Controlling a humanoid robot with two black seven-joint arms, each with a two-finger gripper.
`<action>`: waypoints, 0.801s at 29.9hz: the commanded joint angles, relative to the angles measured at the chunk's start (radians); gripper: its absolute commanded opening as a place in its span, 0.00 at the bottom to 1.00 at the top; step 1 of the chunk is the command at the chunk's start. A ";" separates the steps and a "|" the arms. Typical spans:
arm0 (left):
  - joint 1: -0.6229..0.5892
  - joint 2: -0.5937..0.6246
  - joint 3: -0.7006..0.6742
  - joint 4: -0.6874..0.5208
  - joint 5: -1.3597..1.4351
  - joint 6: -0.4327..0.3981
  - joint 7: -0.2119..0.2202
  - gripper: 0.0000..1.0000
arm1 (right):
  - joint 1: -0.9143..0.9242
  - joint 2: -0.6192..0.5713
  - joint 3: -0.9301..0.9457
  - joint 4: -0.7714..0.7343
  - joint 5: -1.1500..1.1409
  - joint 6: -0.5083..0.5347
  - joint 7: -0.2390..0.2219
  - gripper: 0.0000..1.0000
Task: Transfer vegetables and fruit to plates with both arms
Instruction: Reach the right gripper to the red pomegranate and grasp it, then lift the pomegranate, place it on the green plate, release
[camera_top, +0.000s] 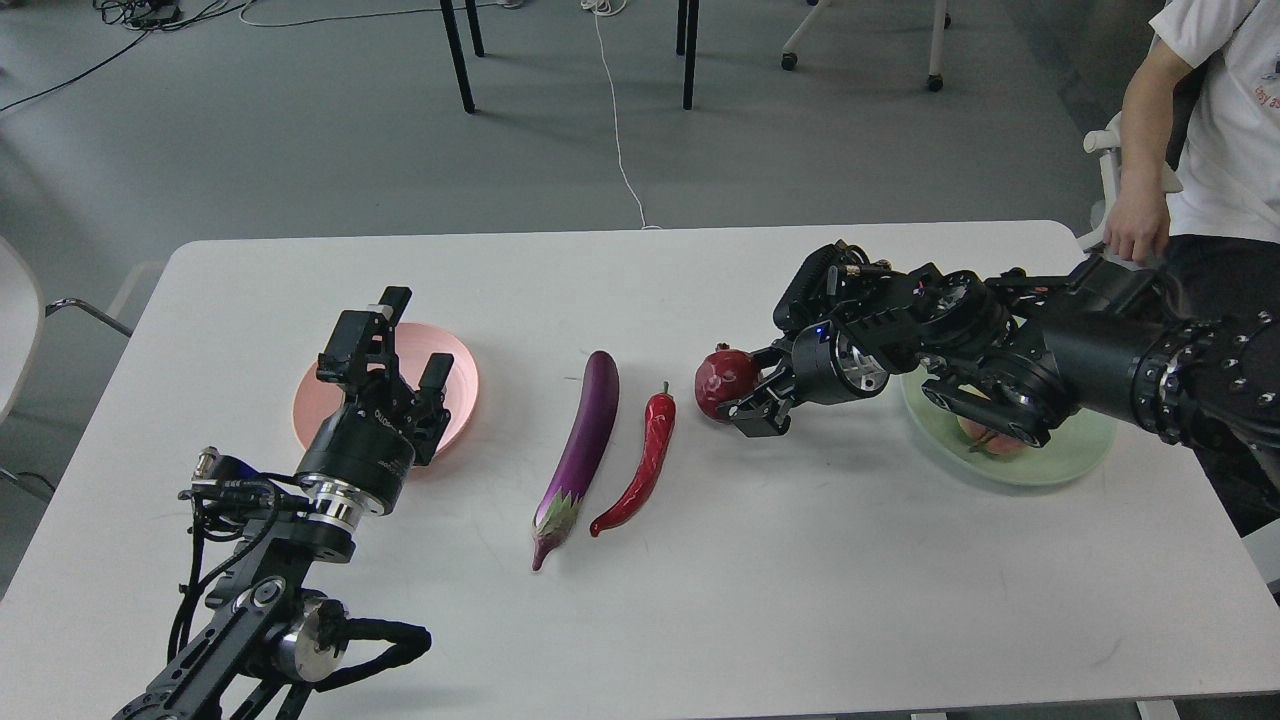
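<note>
The pomegranate (720, 381) is on the white table, right of centre. My right gripper (757, 390) reaches in from the right, one finger above and one below the fruit's right side, shut on it at table level. The apple-like fruit (988, 437) lies on the mint green plate (1075, 455), mostly hidden by my right arm. The purple eggplant (585, 440) and red chili pepper (645, 462) lie side by side at the table's middle. My left gripper (405, 350) is open and empty, level above the salmon pink plate (455, 365).
A person (1200, 140) in a white shirt sits at the table's far right corner, one hand near my right arm. Black table legs and cables are on the grey floor beyond the table's far edge.
</note>
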 joint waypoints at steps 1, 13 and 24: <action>0.000 -0.001 0.000 0.000 0.000 0.000 0.000 0.98 | 0.003 -0.001 0.000 0.005 0.000 -0.002 0.000 0.29; -0.002 -0.001 0.000 0.000 0.000 0.000 0.000 0.98 | 0.170 -0.281 -0.002 0.172 -0.020 -0.002 0.000 0.32; 0.000 -0.004 0.008 -0.001 0.000 0.000 0.000 0.98 | 0.081 -0.506 -0.025 0.111 -0.137 -0.079 0.000 0.32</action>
